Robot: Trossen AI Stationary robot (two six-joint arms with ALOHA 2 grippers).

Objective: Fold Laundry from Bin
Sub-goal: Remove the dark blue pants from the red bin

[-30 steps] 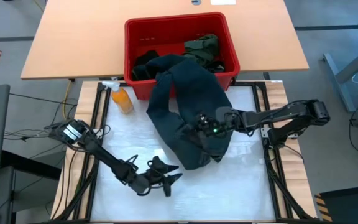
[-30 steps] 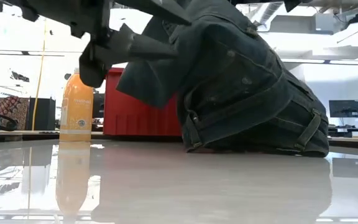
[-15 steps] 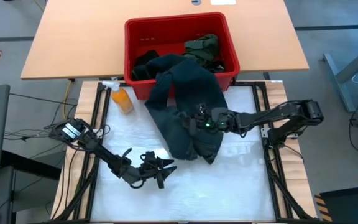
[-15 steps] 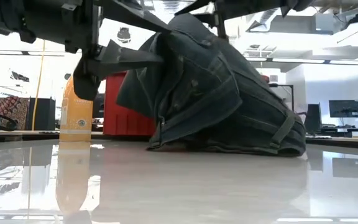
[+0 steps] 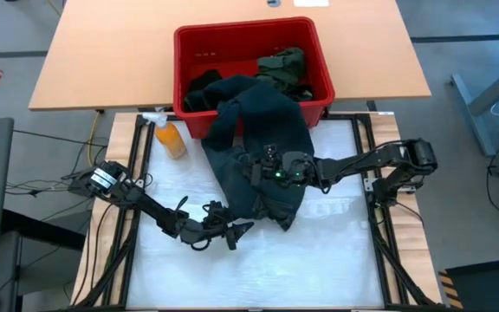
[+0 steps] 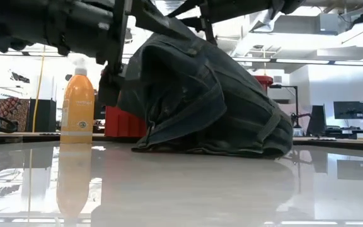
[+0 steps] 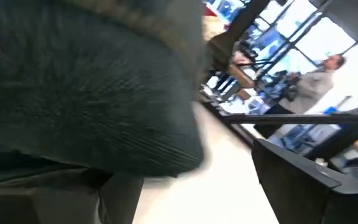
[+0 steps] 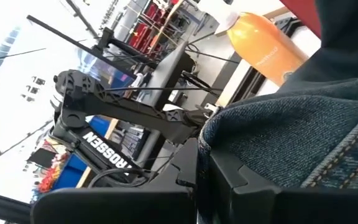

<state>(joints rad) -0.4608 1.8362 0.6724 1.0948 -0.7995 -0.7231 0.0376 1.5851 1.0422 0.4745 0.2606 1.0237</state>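
White desk [image 5: 336, 260] carried the trousers [image 5: 262, 152] trailing lengthwise from the bin [image 5: 189, 48] toward the near edge, the right gripper [image 5: 265, 166] clamped on them mid-length, the left gripper [image 5: 232, 232] spread empty just beside their near end.

Both arms are dark, near-black, built of slim jointed links — the left arm [image 5: 150, 208] carries a white label patch near its base and thin black cables alongside. The right arm [image 5: 379, 160] shows small green indicator lights at its wrist. White "TROSSEN" lettering marks one link [image 8: 107, 149].
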